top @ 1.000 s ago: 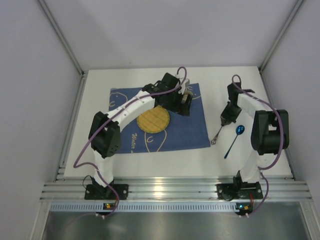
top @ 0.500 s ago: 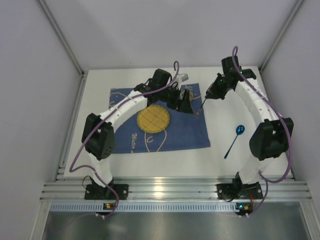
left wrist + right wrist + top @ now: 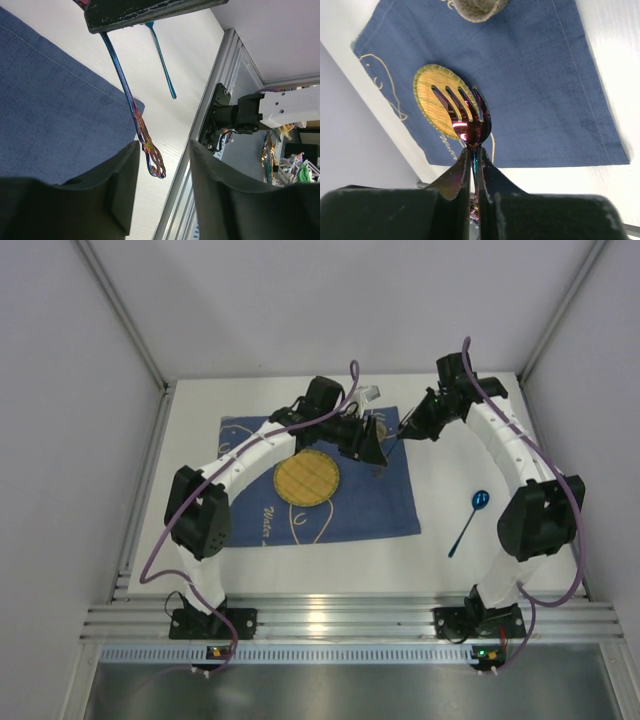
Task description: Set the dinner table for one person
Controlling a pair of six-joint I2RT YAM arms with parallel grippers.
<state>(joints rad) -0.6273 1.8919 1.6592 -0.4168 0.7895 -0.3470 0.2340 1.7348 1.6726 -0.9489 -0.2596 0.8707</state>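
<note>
My right gripper [image 3: 475,162] is shut on the neck of an iridescent fork [image 3: 465,112], tines pointing away from it. It holds the fork in the air over the far right corner of the blue mat [image 3: 370,505] on the white dinner table [image 3: 190,440]. The fork's handle [image 3: 125,85] slants down, and its ornate end lies between the fingertips of my left gripper [image 3: 164,147]. Those jaws stand apart, with a gap on the right side of the handle. A round yellow plate [image 3: 306,478] lies on the mat. A blue spoon [image 3: 470,520] lies on the table right of the mat.
A small woven cup [image 3: 477,7] stands on the mat's far side. A metal rail [image 3: 350,620] with both arm bases runs along the near table edge. Grey walls close in the left, far and right sides.
The right arm lifted the fork from the table beside the spoon and carried it left and back over the mat's corner. The left jaws narrowed around the fork's handle end.
</note>
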